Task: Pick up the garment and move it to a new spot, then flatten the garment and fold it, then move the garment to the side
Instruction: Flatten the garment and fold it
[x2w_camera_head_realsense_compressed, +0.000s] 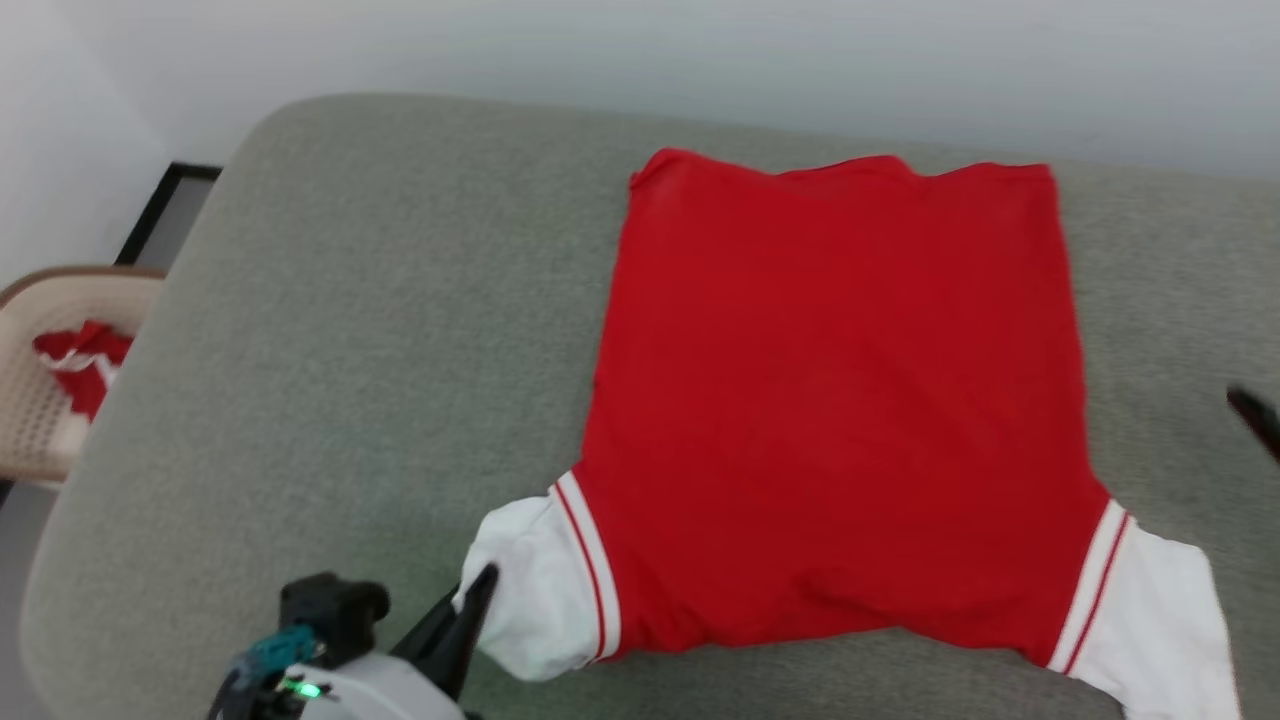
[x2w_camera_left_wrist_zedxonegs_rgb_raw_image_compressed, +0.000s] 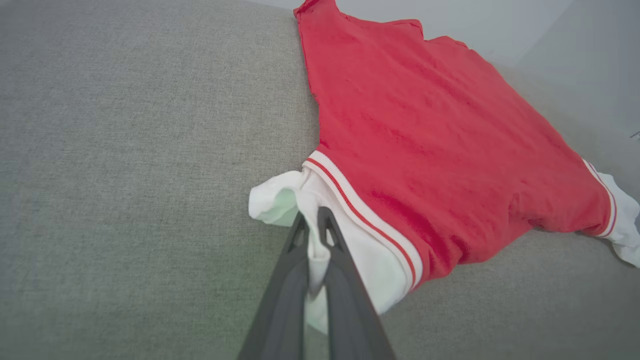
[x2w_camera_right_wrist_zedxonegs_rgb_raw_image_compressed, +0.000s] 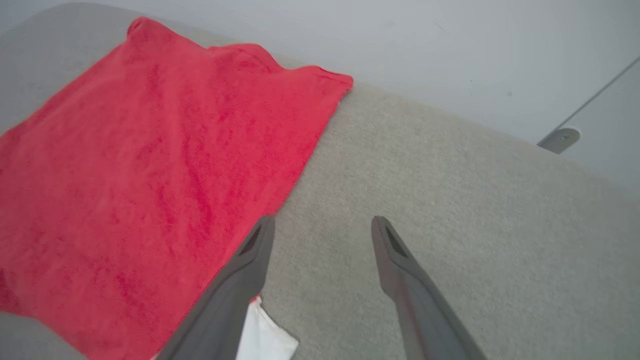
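Garment: soft, light jersey, probably face-down, spread on bench; left claw clenched on garment's white sleeve, right claw released beside garment's side edge; take hold at sleeves or hem corners.

No text, label, brand, number or sign can be read in any view. The garment lies with a plain red face up, and neither that face nor the white sleeves with their striped trim carry any legible lettering.
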